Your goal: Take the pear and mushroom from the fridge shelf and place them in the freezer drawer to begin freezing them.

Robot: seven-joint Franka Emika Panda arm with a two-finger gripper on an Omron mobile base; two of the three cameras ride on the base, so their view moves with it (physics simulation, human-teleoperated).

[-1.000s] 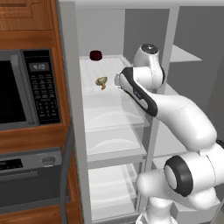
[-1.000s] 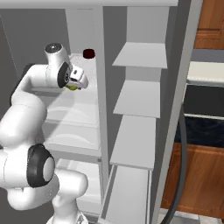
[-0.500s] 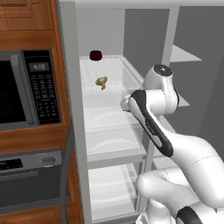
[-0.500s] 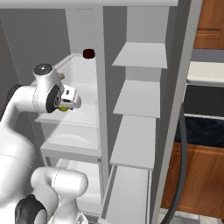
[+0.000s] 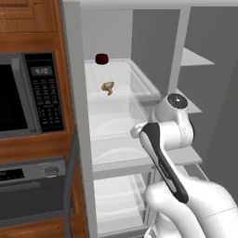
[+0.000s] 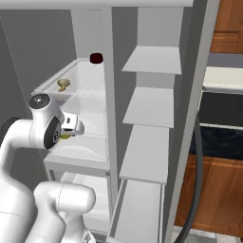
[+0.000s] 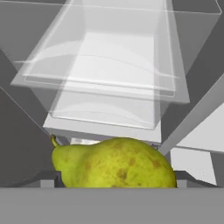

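While you are carrying the yellow-green speckled pear [image 7: 114,162] away from the fridge shelf, the first of the two transfers is under way: the fruit is off the shelf and, by my reading, heading down toward the freezer drawer, which I cannot make out with any certainty in these views. The pincer [image 6: 66,135] is clamped on the pear; in the hand view the fruit is sitting right between the two dark finger tips at the bottom of the picture, lying on its side with its stem pointing left, and in the right base view a sliver of yellow-green is peeking out just under the white hand.

The small tan mushroom [image 5: 108,87] is still lying on the pale ridged fridge shelf [image 5: 135,76], well apart from the pincer and higher than it, with the dark red round thing [image 5: 102,58] sitting further back on the same shelf. The hand is hanging in front of the clear bin-like shelves [image 7: 109,78], lower than the ridged shelf.

For the next move, you are likely needing to back the base away from the fridge with the arm held as it is, bring the pear over the open drawer, and only then let the fingers part. Watch the clear shelf edges as the base is backing away, since a knock there could loosen the grip. After that, the mushroom is waiting for the second trip.
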